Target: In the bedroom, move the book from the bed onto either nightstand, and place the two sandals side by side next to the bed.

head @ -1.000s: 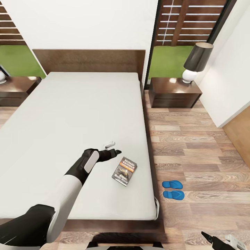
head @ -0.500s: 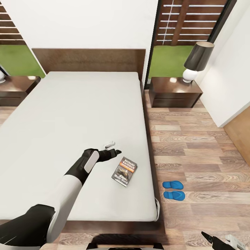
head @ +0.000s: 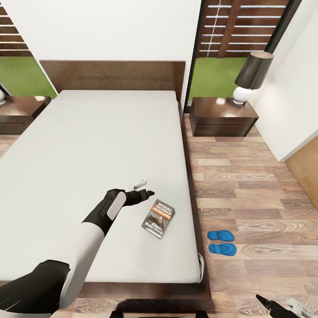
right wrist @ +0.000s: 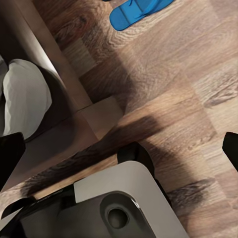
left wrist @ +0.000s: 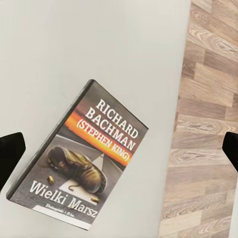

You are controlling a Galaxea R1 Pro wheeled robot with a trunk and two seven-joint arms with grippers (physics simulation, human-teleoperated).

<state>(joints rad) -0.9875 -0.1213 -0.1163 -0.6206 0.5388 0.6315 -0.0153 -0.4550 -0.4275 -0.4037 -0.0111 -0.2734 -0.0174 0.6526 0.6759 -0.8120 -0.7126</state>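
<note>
The book (head: 159, 217) lies flat on the light-grey mattress of the bed (head: 88, 145), near its right edge, cover up. My left gripper (head: 144, 187) hovers open just beyond the book, nothing between its fingers. In the left wrist view the book (left wrist: 84, 168) sits below, with the dark fingertips (left wrist: 10, 153) far apart. The two blue sandals (head: 221, 242) lie side by side on the wood floor beside the bed. One sandal (right wrist: 139, 11) shows in the right wrist view. My right gripper (head: 282, 309) hangs open low over the floor near the bed's foot corner.
A dark nightstand (head: 223, 115) with a black-shaded lamp (head: 251, 77) stands right of the headboard. A second nightstand (head: 22, 112) is at the left. A white wall (head: 291, 115) bounds the floor strip on the right. The robot's base (right wrist: 124, 208) sits close to the foot of the bed frame.
The whole picture has shifted very slightly. Neither arm has moved, and the book and sandals lie as before.
</note>
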